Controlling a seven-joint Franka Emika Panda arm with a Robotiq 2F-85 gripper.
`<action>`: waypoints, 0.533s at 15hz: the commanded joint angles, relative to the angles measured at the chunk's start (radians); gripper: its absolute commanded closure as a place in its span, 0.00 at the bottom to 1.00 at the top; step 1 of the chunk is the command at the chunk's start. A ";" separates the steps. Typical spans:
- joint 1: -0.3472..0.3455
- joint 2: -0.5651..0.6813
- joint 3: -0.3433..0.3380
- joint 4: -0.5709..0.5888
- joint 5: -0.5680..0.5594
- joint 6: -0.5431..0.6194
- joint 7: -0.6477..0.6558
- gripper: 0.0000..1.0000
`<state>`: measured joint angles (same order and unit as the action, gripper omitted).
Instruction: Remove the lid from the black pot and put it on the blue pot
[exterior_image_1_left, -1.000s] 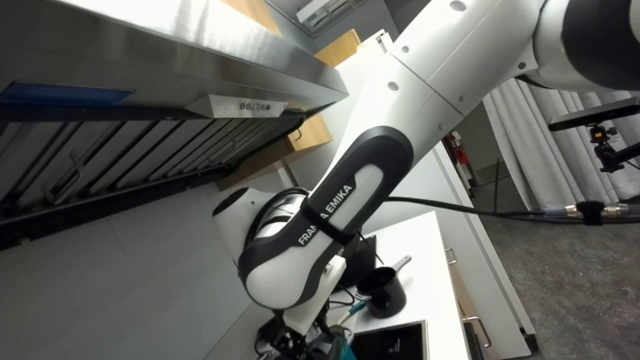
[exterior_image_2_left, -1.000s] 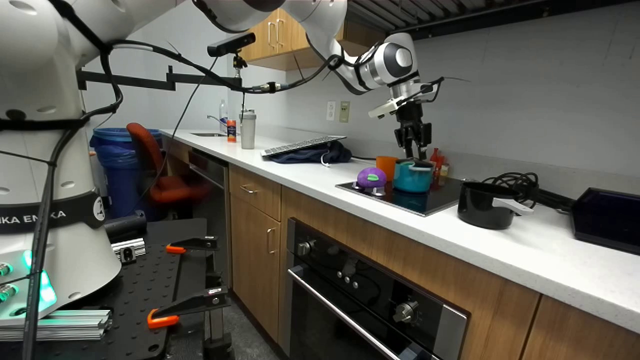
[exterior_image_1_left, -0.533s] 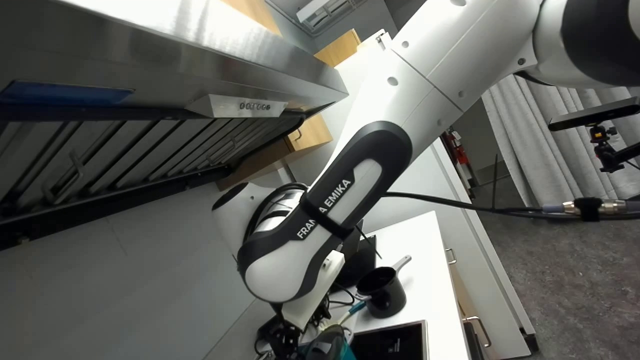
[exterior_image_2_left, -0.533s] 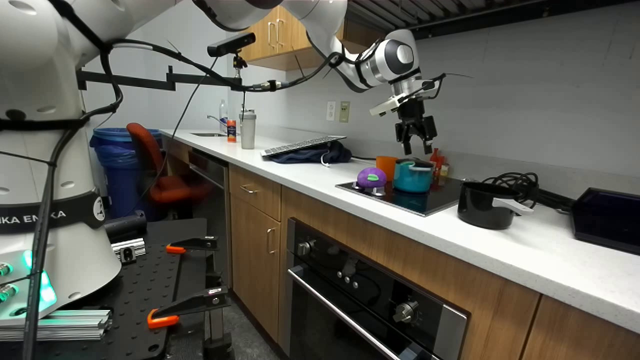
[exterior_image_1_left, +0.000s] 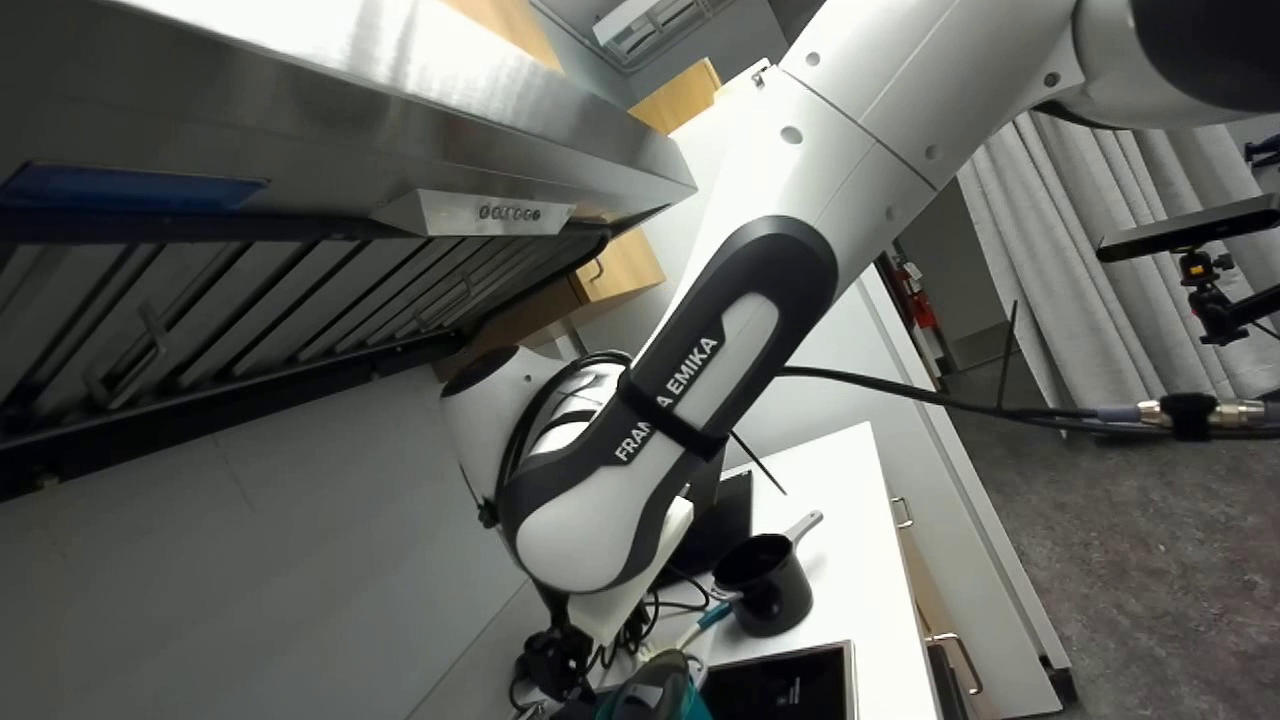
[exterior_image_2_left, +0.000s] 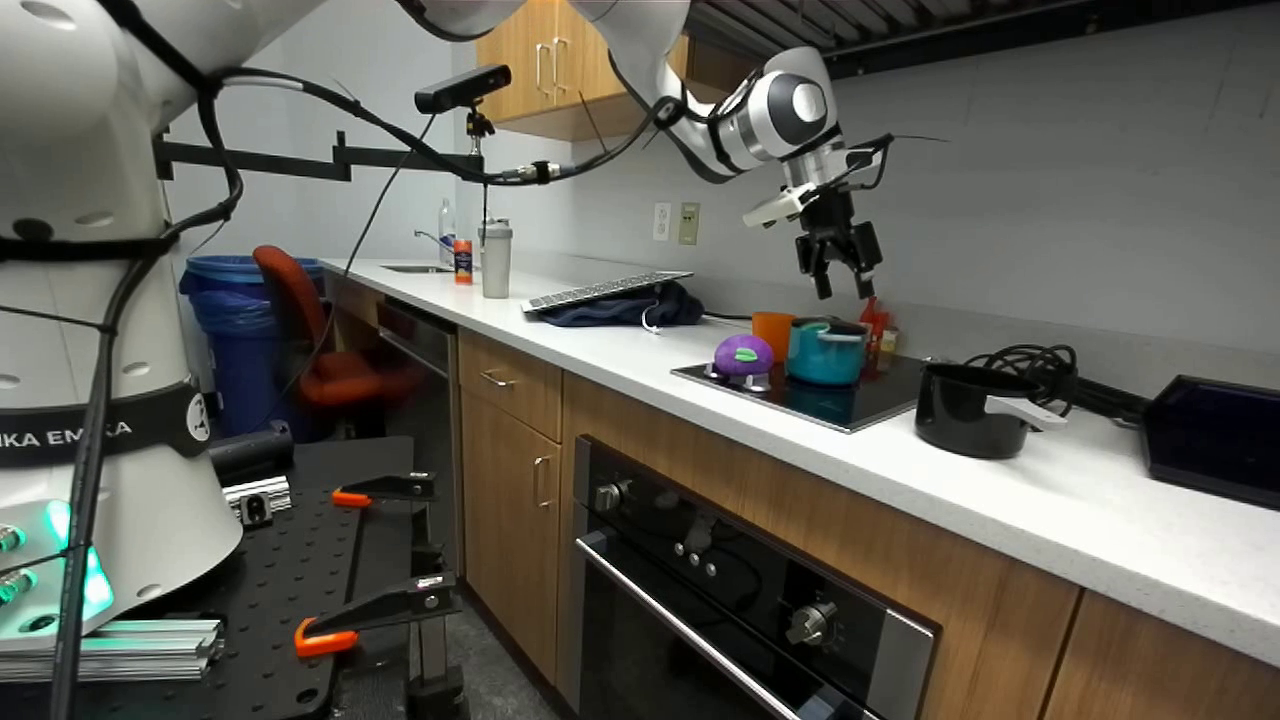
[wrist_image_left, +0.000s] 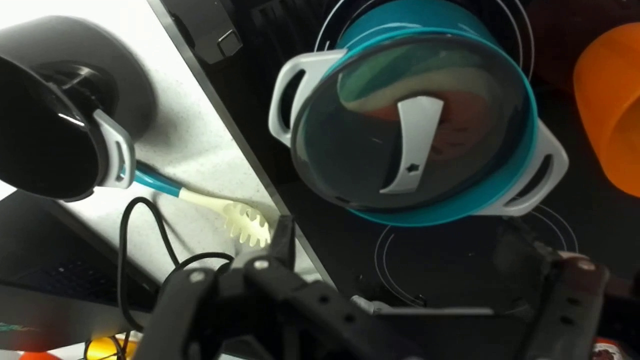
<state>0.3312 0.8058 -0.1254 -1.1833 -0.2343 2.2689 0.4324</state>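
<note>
- The lid (wrist_image_left: 382, 127) lies on the blue pot (exterior_image_2_left: 822, 360), upper right of center in the wrist view, its gray handle facing up. A blue strip of pot shows along the lid's lower right side; whether it is fully seated I cannot tell.
- Green and red shapes show through the glass.
- The gripper (exterior_image_2_left: 845, 292) hangs higher than the lid and apart from it, right of center in an exterior view. Its fingers (wrist_image_left: 286, 240) stand wide apart, at lower middle and lower right of the wrist view.
- The blue pot stands upright on the stove (exterior_image_2_left: 880, 402).
- The black pot (exterior_image_2_left: 960, 415) stands upright and open-topped on the counter (exterior_image_2_left: 1120, 540), right of the stove in that exterior view, upper left in the wrist view.
- An orange cup (wrist_image_left: 607, 110) is at the wrist view's right edge, near the blue pot.
- A pasta spoon (wrist_image_left: 200, 199) lies on the counter, left of center.
</note>
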 joint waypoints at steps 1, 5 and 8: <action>0.030 -0.103 -0.022 -0.209 -0.061 0.133 0.069 0.00; 0.072 -0.188 -0.070 -0.405 -0.135 0.289 0.164 0.00; 0.123 -0.261 -0.133 -0.552 -0.220 0.389 0.266 0.00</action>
<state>0.3933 0.6635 -0.1902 -1.5403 -0.3680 2.5606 0.5865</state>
